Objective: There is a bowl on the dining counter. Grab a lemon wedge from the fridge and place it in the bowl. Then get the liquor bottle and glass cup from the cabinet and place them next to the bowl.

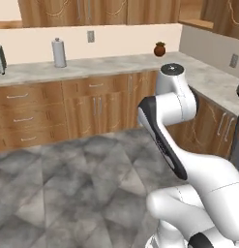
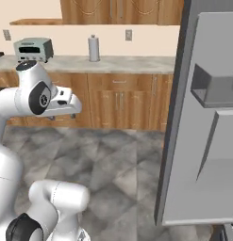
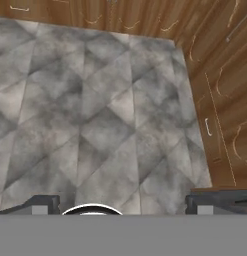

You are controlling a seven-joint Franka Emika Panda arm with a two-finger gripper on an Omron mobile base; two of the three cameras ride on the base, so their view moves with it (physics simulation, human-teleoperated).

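1. In the hand view I see the gripper (image 3: 122, 204) with its two dark finger tips (image 3: 42, 204) spread wide apart, one at each lower corner. The jaws are fully open, and nothing is held or touched.
2. Between the tips I see grey marbled floor tiles (image 3: 95, 115), laid in a diamond pattern with mottled shading, and, at the bottom, the curved edge of a round black-and-white thing.
3. The hand points down at the floor, with brown wood base cabinets (image 3: 220, 100) along the top and right of the hand view (carved panels, thin pale handles).
4. In the left base view I see the white arm (image 1: 174, 111) folded: a glossy upper link with a dark joint band rises to a round grey cap (image 1: 172, 69), then bends forward and down.
5. In the right base view the fridge (image 2: 203, 117) stands at the right. One flat grey door is swung open towards the camera, showing a moulded door shelf (image 2: 214, 92) on its inner face. I cannot see the fridge interior or the lemon wedge.
6. On the beige marbled worktop (image 1: 116, 64) at the far wall stand a grey cylindrical canister (image 1: 59, 52), a small round brown jar (image 1: 159, 49) and a boxy grey toaster oven (image 2: 33, 48).
7. Wood wall cabinets (image 2: 122, 12) with carved doors hang above the worktop; their doors are closed.
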